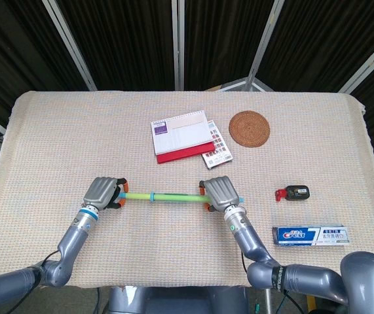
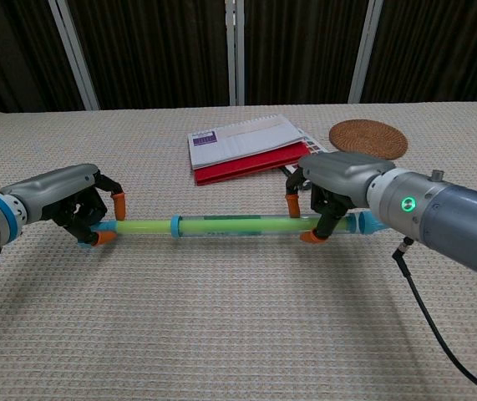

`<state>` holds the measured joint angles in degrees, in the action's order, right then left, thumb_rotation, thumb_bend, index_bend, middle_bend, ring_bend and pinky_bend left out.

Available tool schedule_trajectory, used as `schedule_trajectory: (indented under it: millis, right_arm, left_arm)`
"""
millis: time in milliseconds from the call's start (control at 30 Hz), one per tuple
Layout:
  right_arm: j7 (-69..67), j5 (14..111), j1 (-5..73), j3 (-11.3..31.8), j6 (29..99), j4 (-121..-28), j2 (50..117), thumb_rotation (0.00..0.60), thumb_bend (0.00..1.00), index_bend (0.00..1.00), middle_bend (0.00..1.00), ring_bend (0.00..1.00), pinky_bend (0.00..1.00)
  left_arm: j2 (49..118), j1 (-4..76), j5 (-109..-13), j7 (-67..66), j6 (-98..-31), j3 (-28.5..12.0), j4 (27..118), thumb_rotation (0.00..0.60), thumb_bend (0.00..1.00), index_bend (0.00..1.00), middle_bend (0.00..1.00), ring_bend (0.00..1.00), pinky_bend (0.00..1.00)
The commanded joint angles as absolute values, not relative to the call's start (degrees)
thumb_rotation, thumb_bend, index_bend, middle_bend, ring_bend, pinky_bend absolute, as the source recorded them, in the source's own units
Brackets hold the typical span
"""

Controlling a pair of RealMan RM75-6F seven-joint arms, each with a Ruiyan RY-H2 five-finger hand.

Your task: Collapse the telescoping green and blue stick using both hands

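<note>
The green and blue stick (image 1: 164, 195) (image 2: 221, 225) lies level just above the cloth, crosswise between my two hands. My left hand (image 1: 103, 192) (image 2: 71, 198) grips its green end, fingers curled around it. My right hand (image 1: 219, 191) (image 2: 336, 178) grips the clear blue end, whose blue cap (image 2: 368, 223) pokes out past the fingers. A blue collar (image 2: 175, 225) marks where the green tube enters the clear one. Most of the green tube sits inside the clear sleeve.
A red and white calendar (image 1: 182, 135) lies behind the stick, over a smaller booklet (image 1: 217, 150). A round woven coaster (image 1: 248, 128) sits at the back right. A small black and red device (image 1: 294, 193) and a toothpaste box (image 1: 311, 235) lie to the right.
</note>
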<state>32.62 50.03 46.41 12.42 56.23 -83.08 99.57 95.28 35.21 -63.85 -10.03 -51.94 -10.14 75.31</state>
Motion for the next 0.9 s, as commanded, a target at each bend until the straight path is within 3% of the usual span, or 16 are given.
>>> schedule_trajectory:
  millis: [33, 233, 300, 367, 433, 500, 633, 700, 767, 800, 867, 900]
  right_arm:
    - [32.5, 50.0, 46.5, 12.3, 56.3, -82.8, 99.7, 0.6, 0.37, 0.64, 1.0, 1.0, 1.0]
    - [32.1, 49.7, 46.5, 12.2, 56.2, -82.4, 99.7, 0.6, 0.36, 0.6, 1.0, 1.0, 1.0]
    - [31.2, 49.9, 46.3, 12.3, 55.9, -82.6, 99.4, 0.6, 0.28, 0.45, 1.0, 1.0, 1.0]
    - [30.6, 50.0, 46.1, 12.2, 55.7, -83.0, 98.9, 0.6, 0.11, 0.23, 1.0, 1.0, 1.0]
    - [30.6, 50.2, 45.9, 11.9, 55.8, -83.7, 98.0, 0.6, 0.0, 0.05, 1.0, 1.0, 1.0]
    - [30.5, 50.9, 45.7, 11.7, 56.3, -84.3, 97.3, 0.6, 0.0, 0.01, 1.0, 1.0, 1.0]
    - [28.7, 56.3, 43.5, 10.1, 59.5, -87.5, 93.4, 0.6, 0.0, 0.0, 0.98, 1.0, 1.0]
    - [24.2, 63.8, 40.3, 7.8, 63.2, -90.5, 88.3, 0.6, 0.0, 0.0, 0.94, 0.99, 1.0]
    - [20.0, 68.7, 37.9, 6.5, 66.1, -91.6, 84.9, 0.6, 0.0, 0.0, 0.87, 0.94, 0.99]
    - [17.7, 71.0, 36.8, 5.8, 67.2, -91.9, 83.4, 0.6, 0.0, 0.0, 0.81, 0.88, 0.94]
    - [13.4, 75.0, 34.7, 4.5, 69.7, -92.1, 80.4, 0.6, 0.0, 0.0, 0.67, 0.76, 0.77]
    - [11.7, 76.8, 33.7, 3.9, 71.2, -92.0, 78.9, 0.6, 0.0, 0.0, 0.57, 0.65, 0.64]
  left_arm:
    - [95.6, 35.4, -63.6, -10.2, -52.0, -10.1, 75.2, 0.6, 0.41, 0.72, 0.85, 0.8, 1.0]
    - [96.0, 35.6, -63.5, -9.9, -52.1, -9.9, 74.7, 0.6, 0.41, 0.68, 0.85, 0.8, 1.0]
    - [96.0, 35.6, -63.9, -9.3, -52.0, -9.7, 74.7, 0.6, 0.39, 0.54, 0.85, 0.8, 1.0]
    - [95.7, 35.5, -64.3, -8.7, -52.0, -9.6, 74.7, 0.6, 0.26, 0.26, 0.85, 0.8, 1.0]
    - [95.2, 35.3, -64.8, -8.2, -52.3, -9.4, 74.9, 0.6, 0.14, 0.07, 0.84, 0.8, 1.0]
    - [94.7, 35.1, -65.2, -7.9, -52.7, -9.3, 75.2, 0.6, 0.07, 0.01, 0.82, 0.79, 0.98]
    - [91.3, 33.3, -67.2, -7.3, -56.8, -9.3, 77.8, 0.6, 0.02, 0.0, 0.72, 0.72, 0.91]
    - [87.6, 31.0, -69.1, -6.8, -60.6, -8.7, 81.5, 0.6, 0.01, 0.0, 0.65, 0.66, 0.85]
    - [84.9, 29.0, -70.5, -6.5, -64.0, -8.3, 84.1, 0.6, 0.01, 0.0, 0.53, 0.55, 0.7]
    - [83.8, 28.1, -71.3, -6.4, -65.5, -7.9, 85.3, 0.6, 0.0, 0.0, 0.48, 0.5, 0.63]
    - [81.7, 26.1, -72.5, -6.2, -68.6, -7.3, 87.4, 0.6, 0.0, 0.0, 0.27, 0.28, 0.36]
    - [80.7, 25.1, -73.1, -6.2, -70.2, -6.9, 88.5, 0.6, 0.0, 0.0, 0.19, 0.2, 0.27]
